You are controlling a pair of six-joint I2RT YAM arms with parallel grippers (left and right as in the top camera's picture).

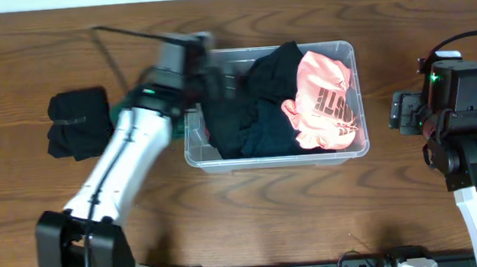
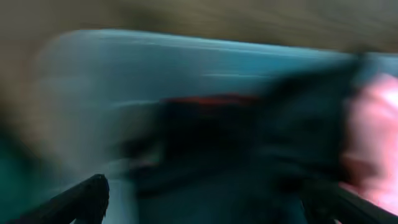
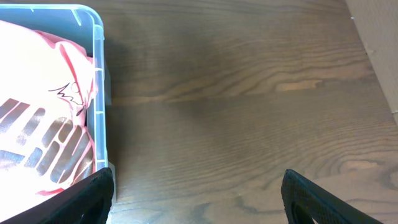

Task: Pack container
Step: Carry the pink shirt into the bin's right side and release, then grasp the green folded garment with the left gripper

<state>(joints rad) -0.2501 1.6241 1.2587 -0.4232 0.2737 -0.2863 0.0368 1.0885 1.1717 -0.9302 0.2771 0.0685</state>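
Observation:
The clear plastic container [image 1: 276, 159] stands at the table's centre. It holds a pink shirt with dark lettering [image 1: 325, 102] on the right and black clothes [image 1: 249, 107] on the left. My left gripper [image 1: 196, 65] is over the container's left end, blurred by motion. In the left wrist view its fingers [image 2: 214, 208] are wide apart, with dark cloth [image 2: 249, 143] and the container wall [image 2: 155, 62] ahead. My right gripper [image 1: 401, 109] is open and empty over bare table, just right of the container [image 3: 96, 93] and the pink shirt [image 3: 43, 124]; its fingers [image 3: 199, 199] are spread wide.
A folded black garment [image 1: 78, 119] lies on the table left of the container. Something teal-green [image 1: 122, 114] shows beside it, partly under my left arm. A black cable [image 1: 111, 50] runs behind the left arm.

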